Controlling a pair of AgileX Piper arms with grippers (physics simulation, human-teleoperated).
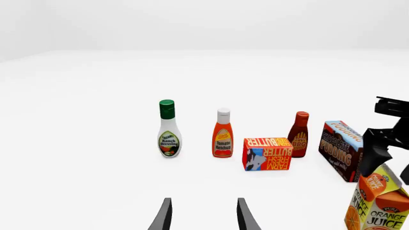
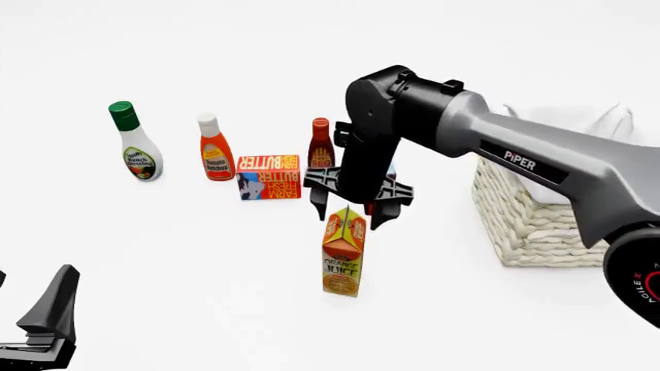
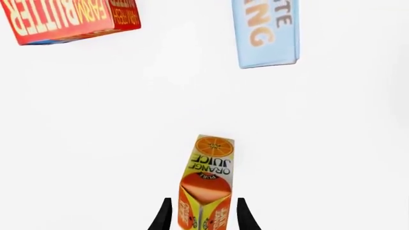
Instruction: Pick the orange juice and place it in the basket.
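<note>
Front view: right gripper [image 2: 348, 207] poised over upright orange juice [image 2: 344, 251] mid-tabletop, jaws spread, flanking the carton top, not yet clamped. Grasp step. Next: close, lift, carry right to basket [image 2: 531, 220]. Left gripper [image 1: 203, 216] idle, jaws apart.

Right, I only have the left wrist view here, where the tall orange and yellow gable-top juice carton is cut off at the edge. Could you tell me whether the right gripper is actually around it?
Observer: Yes. In the right wrist view the right gripper straddles the gabled top of the orange juice carton, with a sliver of gap on either side, so it is not yet clamped.
Operator: Thank you. Is the carton upright?
Observer: The front view shows it standing upright on the white table.
Operator: And where is the basket?
Observer: The large cream woven wicker basket sits to the carton's right in the front view, apart from it.
</note>
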